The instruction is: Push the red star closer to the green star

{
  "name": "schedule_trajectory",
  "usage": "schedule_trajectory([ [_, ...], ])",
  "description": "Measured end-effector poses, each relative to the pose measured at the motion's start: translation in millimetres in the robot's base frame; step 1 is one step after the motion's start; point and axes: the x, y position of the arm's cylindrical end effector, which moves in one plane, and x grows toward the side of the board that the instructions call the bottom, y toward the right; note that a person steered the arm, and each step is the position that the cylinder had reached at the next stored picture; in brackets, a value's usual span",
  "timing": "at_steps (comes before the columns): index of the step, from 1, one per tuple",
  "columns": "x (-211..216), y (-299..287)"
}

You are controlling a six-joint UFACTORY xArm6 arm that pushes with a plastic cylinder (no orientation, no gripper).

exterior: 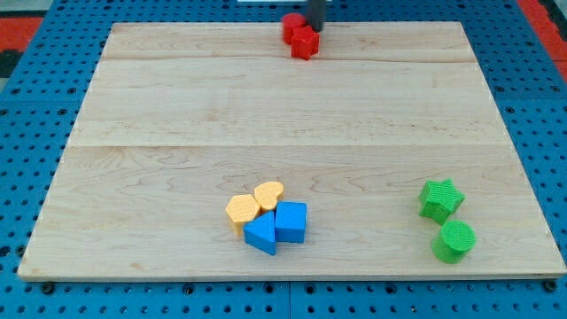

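Two red blocks, one the red star (305, 42), meet my tip (314, 28) at the table's (177, 106) top; the green star (440, 198) sits well apart; no claw shows.

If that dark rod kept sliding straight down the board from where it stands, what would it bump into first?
Almost at once, the red blocks: my tip stands at their upper right edge, seemingly touching. Whether that is the star or its red neighbour is hard to tell.

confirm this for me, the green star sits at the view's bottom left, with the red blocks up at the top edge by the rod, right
Not quite: the green star sits at the view's bottom right, just above a green cylinder. The camera view shows this. The red blocks are indeed at the top edge by my tip.
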Motion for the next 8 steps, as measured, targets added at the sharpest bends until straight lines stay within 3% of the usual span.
schedule_trajectory([
  [1, 30, -60],
  [3, 79, 49],
  [5, 69, 69],
  [6, 77, 123],
  [7, 125, 152],
  [8, 81, 158],
])
